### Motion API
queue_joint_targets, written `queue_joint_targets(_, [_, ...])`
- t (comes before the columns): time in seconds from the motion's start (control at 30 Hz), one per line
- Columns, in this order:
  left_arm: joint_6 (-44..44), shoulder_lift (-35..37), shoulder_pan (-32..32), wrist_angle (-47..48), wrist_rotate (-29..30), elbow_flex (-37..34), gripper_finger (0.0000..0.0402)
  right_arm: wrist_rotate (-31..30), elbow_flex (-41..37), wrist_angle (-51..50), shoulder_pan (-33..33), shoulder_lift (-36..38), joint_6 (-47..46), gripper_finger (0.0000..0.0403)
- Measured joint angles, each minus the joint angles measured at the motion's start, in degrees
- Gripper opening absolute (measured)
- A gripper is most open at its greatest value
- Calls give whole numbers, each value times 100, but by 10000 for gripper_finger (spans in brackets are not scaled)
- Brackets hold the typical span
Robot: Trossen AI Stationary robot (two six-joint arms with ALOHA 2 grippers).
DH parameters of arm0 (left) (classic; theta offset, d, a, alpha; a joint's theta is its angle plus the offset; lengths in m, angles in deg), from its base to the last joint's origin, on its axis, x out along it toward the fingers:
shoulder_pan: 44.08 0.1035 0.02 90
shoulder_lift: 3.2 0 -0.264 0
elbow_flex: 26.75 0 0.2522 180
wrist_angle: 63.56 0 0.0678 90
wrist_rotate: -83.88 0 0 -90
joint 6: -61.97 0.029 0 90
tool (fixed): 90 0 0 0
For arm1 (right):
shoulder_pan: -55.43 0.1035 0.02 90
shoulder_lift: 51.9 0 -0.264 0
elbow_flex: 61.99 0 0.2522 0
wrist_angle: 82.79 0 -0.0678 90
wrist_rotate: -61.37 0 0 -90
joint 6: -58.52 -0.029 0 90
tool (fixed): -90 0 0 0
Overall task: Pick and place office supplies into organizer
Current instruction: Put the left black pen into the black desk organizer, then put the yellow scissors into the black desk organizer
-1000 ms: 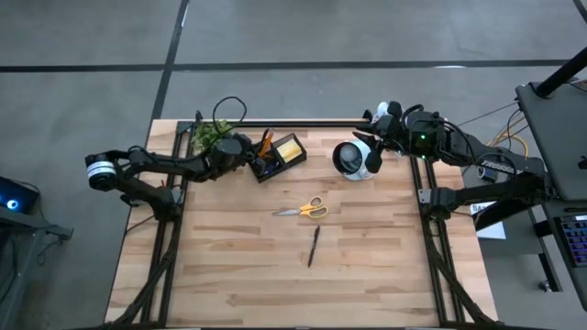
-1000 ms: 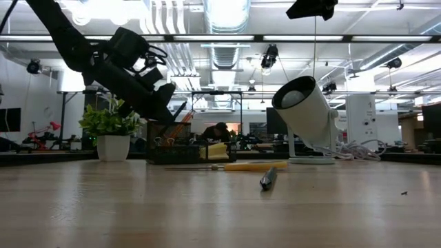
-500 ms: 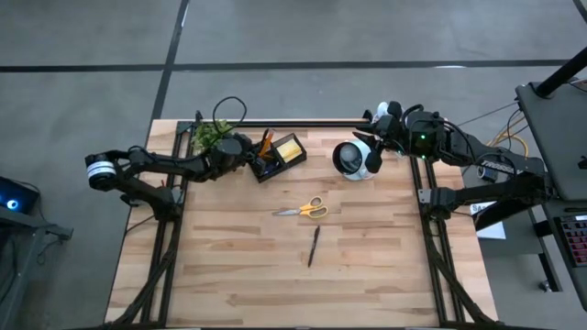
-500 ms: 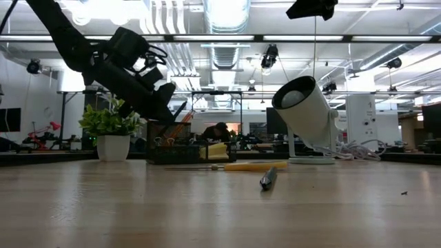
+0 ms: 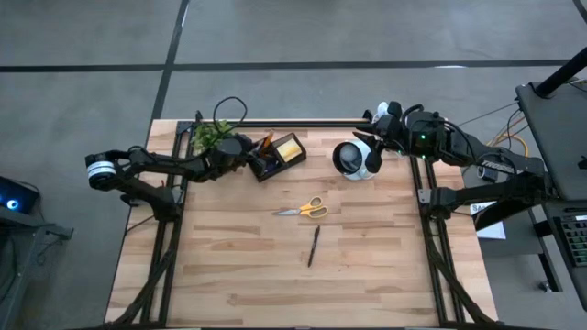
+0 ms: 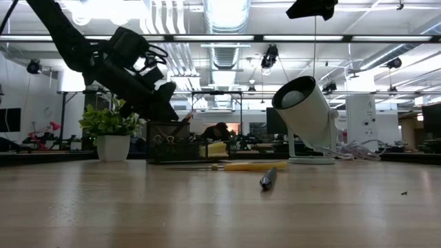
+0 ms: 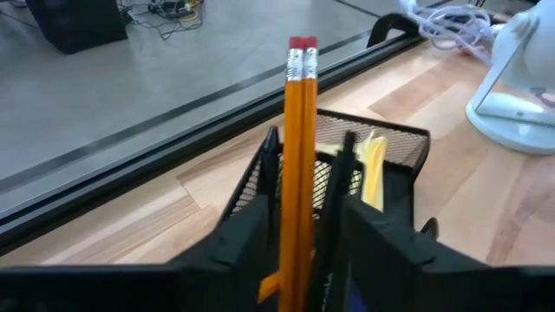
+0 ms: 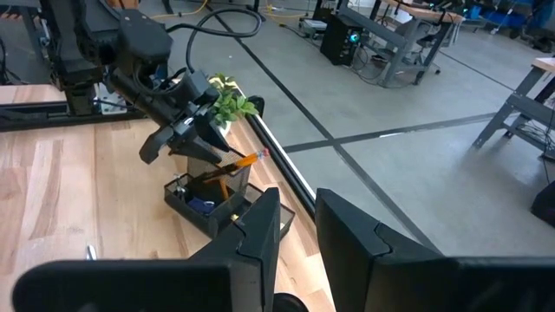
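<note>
Orange pencils (image 7: 300, 156) btwn left hand (image 7: 299, 251) fingers, over organizer (image 7: 381, 165)

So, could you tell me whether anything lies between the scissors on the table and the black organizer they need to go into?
Nothing visible does. The scissors lie on bare wood, and the stretch up to the organizer holds nothing. The pen lies on their far side, and the left gripper is at the organizer's left edge.

Even, bright indoor light falls on the table (image 5: 275, 275), with hardly any shadow under the scissors (image 5: 303, 210). At table height the ceiling lamps (image 6: 227, 10) glare white (the near wood is blurred). Both wrist views are sharp, their own fingers slightly soft.
</note>
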Motion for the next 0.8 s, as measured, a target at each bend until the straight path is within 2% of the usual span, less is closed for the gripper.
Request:
queue_joint_targets(0.13, [-37, 67, 2, -209, -189, -2, 181, 0, 0, 0, 0, 0, 0, 66])
queue_joint_targets(0.23, [-8, 142, -7, -371, -287, 55, 199, 1, 0, 1, 0, 0, 0, 66])
queue_joint_targets(0.8, [894, 188, -365, -344, -948, 847, 203, 0, 0, 0, 0, 0, -1, 66])
